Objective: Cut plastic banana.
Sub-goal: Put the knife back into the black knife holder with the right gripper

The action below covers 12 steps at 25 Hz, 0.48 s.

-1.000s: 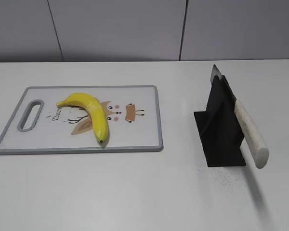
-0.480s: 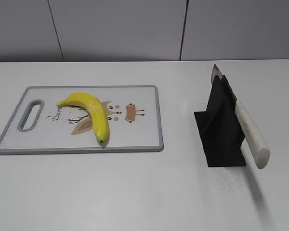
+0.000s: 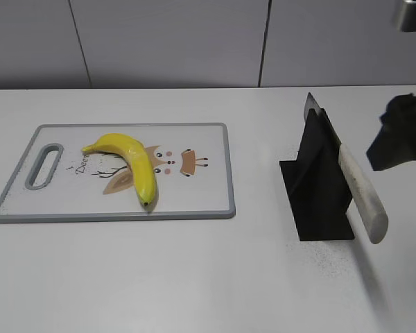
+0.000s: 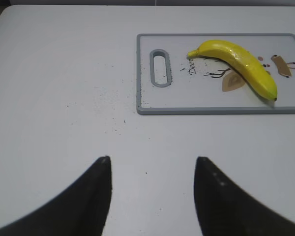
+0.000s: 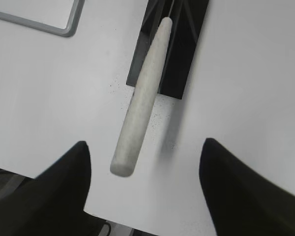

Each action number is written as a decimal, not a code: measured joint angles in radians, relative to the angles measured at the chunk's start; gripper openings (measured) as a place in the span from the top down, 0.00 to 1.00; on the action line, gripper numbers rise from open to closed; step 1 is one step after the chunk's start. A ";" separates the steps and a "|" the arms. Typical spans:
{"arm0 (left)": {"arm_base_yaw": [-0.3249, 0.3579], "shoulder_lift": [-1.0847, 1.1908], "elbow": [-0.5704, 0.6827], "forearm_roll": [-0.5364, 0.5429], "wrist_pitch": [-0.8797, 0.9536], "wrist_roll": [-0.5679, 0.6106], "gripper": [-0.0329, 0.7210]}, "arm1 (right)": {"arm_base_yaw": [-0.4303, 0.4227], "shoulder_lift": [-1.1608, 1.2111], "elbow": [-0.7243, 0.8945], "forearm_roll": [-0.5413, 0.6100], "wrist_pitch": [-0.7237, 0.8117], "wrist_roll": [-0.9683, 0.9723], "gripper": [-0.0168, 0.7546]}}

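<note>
The banana lies on the cutting board at the left of the surface. The knife sits in its black stand on the right, handle sticking out toward the near side. Right claw is wide open above the handle, empty. Left claw hangs open and empty too, well apart from the board.

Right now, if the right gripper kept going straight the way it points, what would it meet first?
Probably the knife's pale handle: it lies between the open fingers of the right gripper, slanting out of the black stand. Depth is unclear.
</note>
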 joint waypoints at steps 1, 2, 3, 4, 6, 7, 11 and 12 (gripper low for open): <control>0.000 0.000 0.000 0.000 0.000 0.000 0.26 | 0.000 0.053 -0.019 0.000 0.000 0.017 0.30; 0.000 0.000 0.000 0.000 0.000 0.000 0.26 | 0.000 0.094 -0.036 0.000 0.002 0.030 0.30; 0.000 0.000 0.000 0.000 0.000 0.000 0.26 | 0.000 0.139 -0.048 0.004 0.005 0.043 0.30; 0.000 0.000 0.000 0.000 0.000 0.000 0.26 | 0.000 0.182 -0.057 0.009 0.005 0.050 0.30; 0.000 0.000 0.000 0.000 0.000 0.000 0.26 | 0.000 0.249 -0.063 0.037 0.007 0.058 0.30; 0.000 0.000 0.000 0.000 0.000 0.000 0.26 | 0.000 0.281 -0.063 0.050 0.013 0.060 0.30; 0.000 0.000 0.000 0.000 0.000 0.000 0.26 | 0.000 0.375 -0.064 0.068 0.020 0.077 0.31; 0.000 0.000 0.000 0.000 0.000 0.000 0.26 | 0.000 0.390 -0.064 0.068 0.021 0.083 0.33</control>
